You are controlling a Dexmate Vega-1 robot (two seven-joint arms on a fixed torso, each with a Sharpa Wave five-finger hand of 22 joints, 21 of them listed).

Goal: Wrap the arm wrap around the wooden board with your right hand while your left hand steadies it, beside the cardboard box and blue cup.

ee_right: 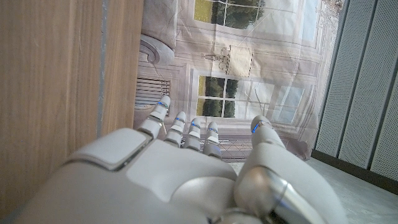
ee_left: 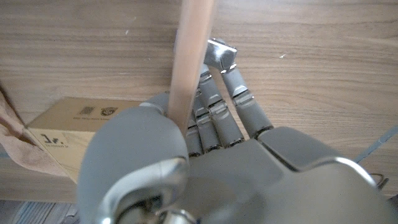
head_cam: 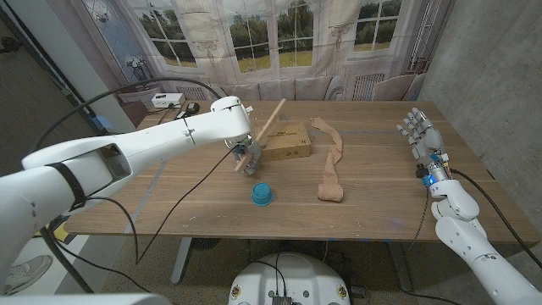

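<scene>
One tan arm wrap [head_cam: 330,165] lying limp, left fingers [ee_left: 221,115] gripping wooden board [head_cam: 264,129], right fingers [head_cam: 415,127] spread empty

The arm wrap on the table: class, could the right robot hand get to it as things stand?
Probably yes. The arm wrap lies in the open on the table, and nothing stands between it and the right robot hand, which is open. The box and cup sit on its far side.

light: even, soft, fairly bright indoor | shadows: faint, small one under cup [head_cam: 262,194] on desk [head_cam: 373,212] | glare: mild sheen on left hand [ee_left: 205,168] shell, lower frame | blur: board [ee_left: 189,62] close to lens, soft; right hand [ee_right: 205,180] soft in lower frame | distortion: head view bends at edges
</scene>
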